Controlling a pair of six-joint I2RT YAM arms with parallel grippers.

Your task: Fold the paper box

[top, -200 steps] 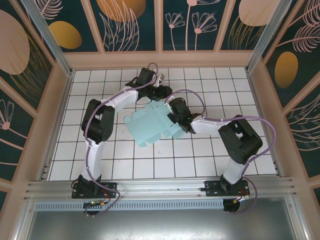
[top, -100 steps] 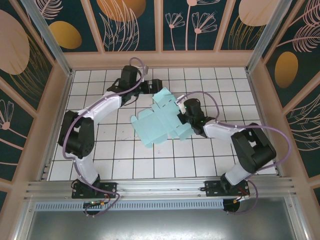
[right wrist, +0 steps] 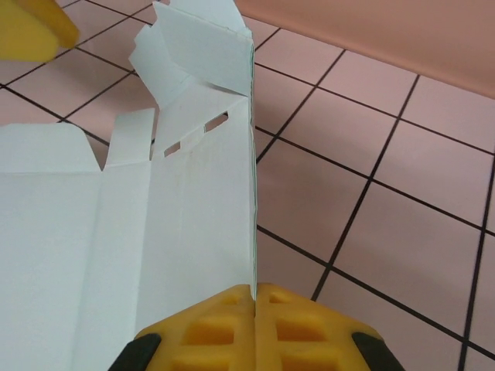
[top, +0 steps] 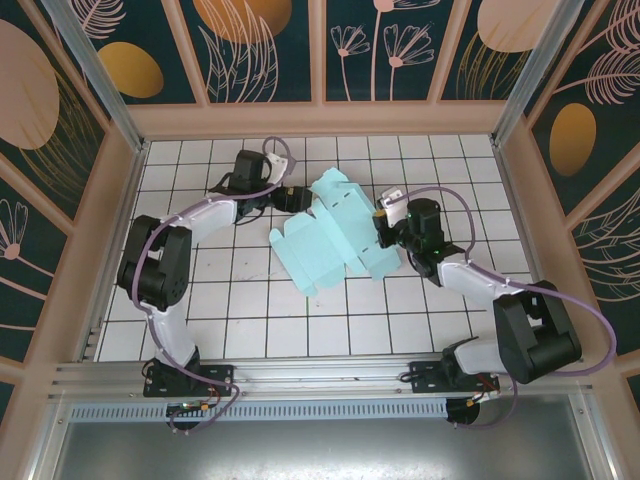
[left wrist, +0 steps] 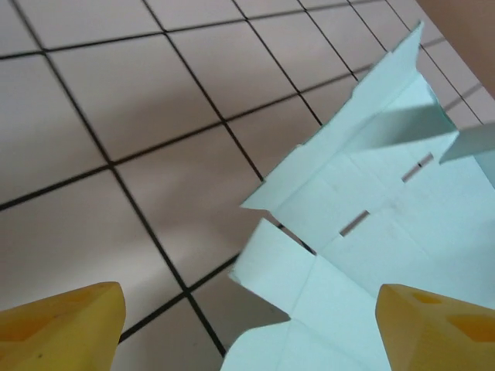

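**Box still a flat sheet, pinched at one edge**

Right gripper [right wrist: 254, 309]: fingers pressed together on the edge of the box [right wrist: 116, 232]. In its wrist view the gripped panel stands upright straight ahead, with slotted flaps [right wrist: 197, 46] raised at the far end.

The top view adds that the box is an open cut-out lying on the table [top: 200, 310], not yet a container. Its long axis runs roughly from one gripper to the other, slightly skewed.

Left gripper [left wrist: 247, 336]: jaws wide apart, gripping nothing. A box corner lies just ahead, nearer its right finger [left wrist: 441, 325].
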